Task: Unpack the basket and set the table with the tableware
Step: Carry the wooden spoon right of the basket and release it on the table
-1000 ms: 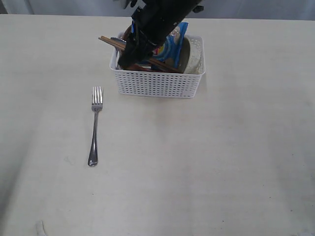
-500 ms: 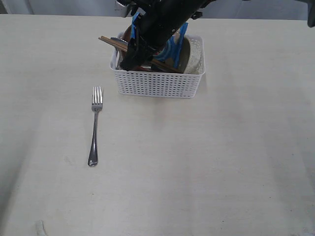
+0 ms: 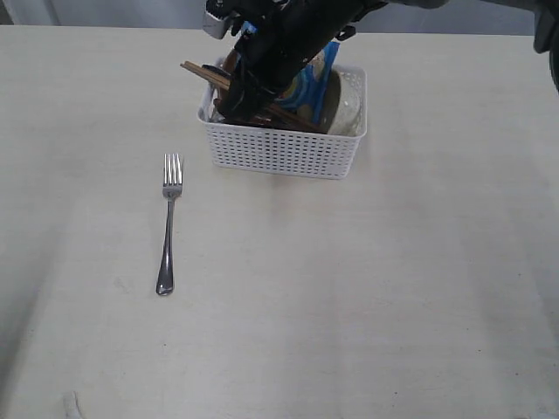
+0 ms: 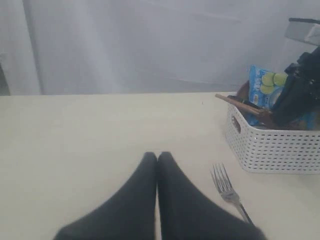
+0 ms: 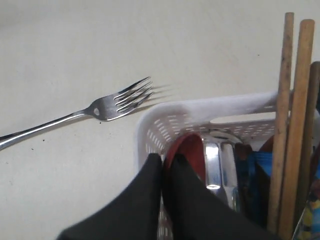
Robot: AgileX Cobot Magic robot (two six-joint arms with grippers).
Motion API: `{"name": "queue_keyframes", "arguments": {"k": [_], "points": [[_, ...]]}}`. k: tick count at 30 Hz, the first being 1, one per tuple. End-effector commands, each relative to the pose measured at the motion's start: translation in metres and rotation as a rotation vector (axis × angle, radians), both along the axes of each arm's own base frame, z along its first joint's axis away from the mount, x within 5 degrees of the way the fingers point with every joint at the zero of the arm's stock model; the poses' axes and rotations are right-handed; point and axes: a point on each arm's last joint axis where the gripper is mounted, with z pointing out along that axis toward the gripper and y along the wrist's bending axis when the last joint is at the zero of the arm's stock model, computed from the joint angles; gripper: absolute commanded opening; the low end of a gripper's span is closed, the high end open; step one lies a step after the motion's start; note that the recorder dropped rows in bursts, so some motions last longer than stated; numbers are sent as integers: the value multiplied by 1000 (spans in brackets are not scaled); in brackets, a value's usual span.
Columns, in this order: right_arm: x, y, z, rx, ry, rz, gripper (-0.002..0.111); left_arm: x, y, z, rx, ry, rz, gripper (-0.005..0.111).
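The white basket [image 3: 284, 153] stands at the back of the table [image 3: 367, 288]. My right gripper [image 5: 167, 159] reaches into the basket's left end [image 3: 229, 109] and is shut on the rim of the reddish-brown spoon [image 5: 192, 147], beside the corner wall [image 5: 200, 107]. Wooden chopsticks [image 3: 205, 74] stick out over the left rim, and a shiny steel piece [image 5: 212, 165] lies next to the spoon. The pale bowl [image 3: 348, 100] leans at the right end. A steel fork [image 3: 169, 223] lies on the table left of the basket. My left gripper [image 4: 157, 156] hovers shut and empty over bare table, out of the exterior view.
A blue chip bag [image 3: 313, 83] stands in the basket behind my right arm. From the left wrist view, the basket [image 4: 270, 147] and the fork [image 4: 227, 187] are off to one side. The table's far edge runs just behind the basket.
My right gripper has shut on the spoon inside the basket. The basket has shifted slightly to the right and toward the front. The fork has stayed in place.
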Motion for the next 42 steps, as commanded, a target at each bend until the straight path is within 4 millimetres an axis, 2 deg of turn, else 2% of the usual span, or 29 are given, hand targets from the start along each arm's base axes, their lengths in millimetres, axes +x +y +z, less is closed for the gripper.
{"name": "queue_keyframes", "arguments": {"k": [1, 6, 10, 12, 16, 20, 21, 24, 28, 31, 34, 36, 39, 42], "points": [[-2, -4, 17, 11, -23, 2, -1, 0, 0, 0, -5, -11, -1, 0], [-10, -8, 56, 51, -82, -8, -1, 0, 0, 0, -5, -11, -1, 0], [-23, -15, 104, 106, -169, -33, -1, 0, 0, 0, -5, -11, -1, 0], [-27, -23, 127, 123, -201, -100, -1, 0, 0, 0, -5, -11, -1, 0], [-25, -62, 163, 37, -303, -324, -1, 0, 0, 0, -5, -11, -1, 0], [-8, -116, 172, 0, -251, -621, -1, 0, 0, 0, -5, -11, -1, 0], [-2, -132, 170, 1, -206, -706, -1, 0, 0, 0, -5, -11, -1, 0], [17, -183, 147, -27, -24, -935, -1, 0, 0, 0, -5, -11, -1, 0], [37, -242, 90, -112, 254, -1168, -1, 0, 0, 0, -5, -11, -1, 0], [41, -272, 44, -148, 366, -1282, -1, 0, 0, 0, -5, -11, -1, 0], [34, -290, -1, -179, 432, -1353, -1, 0, 0, 0, -5, -11, -1, 0], [29, -297, -21, -177, 423, -1392, -1, 0, 0, 0, -5, -11, -1, 0], [21, -301, -41, -187, 384, -1421, -1, 0, 0, 0, -5, -11, -1, 0], [21, -302, -49, -176, 357, -1437, 0, 0, 0, 0, -5, -11, -1, 0]]}}
